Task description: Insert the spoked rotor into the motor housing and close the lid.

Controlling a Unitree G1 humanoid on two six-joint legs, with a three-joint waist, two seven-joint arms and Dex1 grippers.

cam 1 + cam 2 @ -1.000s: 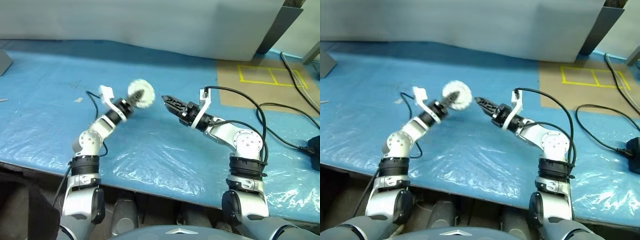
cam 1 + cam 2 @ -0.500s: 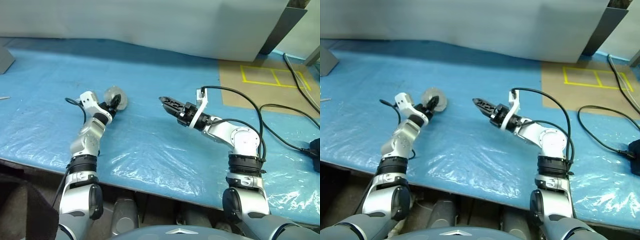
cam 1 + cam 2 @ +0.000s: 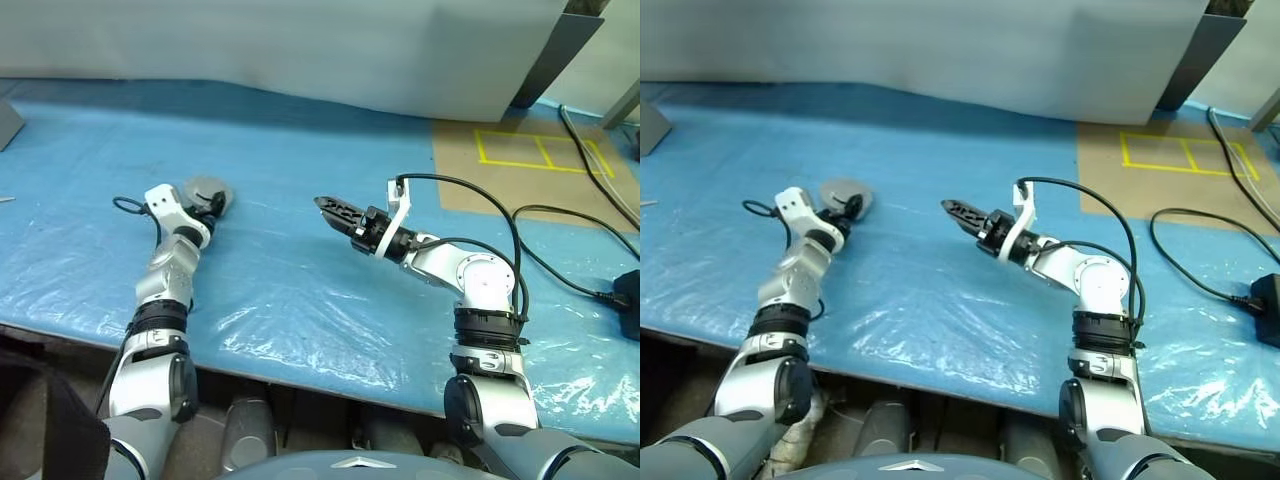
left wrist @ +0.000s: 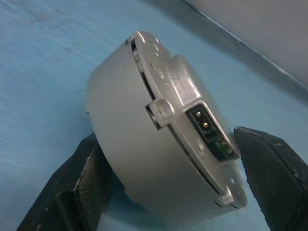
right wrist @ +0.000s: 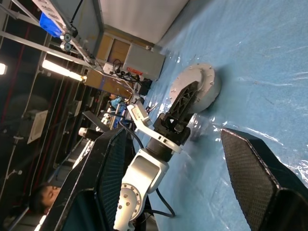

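Observation:
The motor housing (image 3: 206,190) is a round grey puck resting on the blue table cover at the left. The lid (image 4: 175,84), plain grey with a raised centre, sits closed on it. A small connector shows at the seam. My left gripper (image 3: 214,204) reaches level to the housing. Its black fingers (image 4: 79,187) stand on either side of the puck, open, with a narrow gap at one side. My right gripper (image 3: 322,205) hovers open and empty over the middle of the table, pointing at the housing (image 5: 197,91). The spoked rotor is out of view.
A brown patch with yellow tape lines (image 3: 530,150) lies at the back right. Black cables (image 3: 570,255) and a plug (image 3: 630,300) trail along the right side. A grey wall panel (image 3: 300,50) stands behind the table. The table's front edge (image 3: 300,370) runs near my arms.
My left arm swung left and down and set the closed housing on the table. Its jaws then widened. The right arm stayed where it was.

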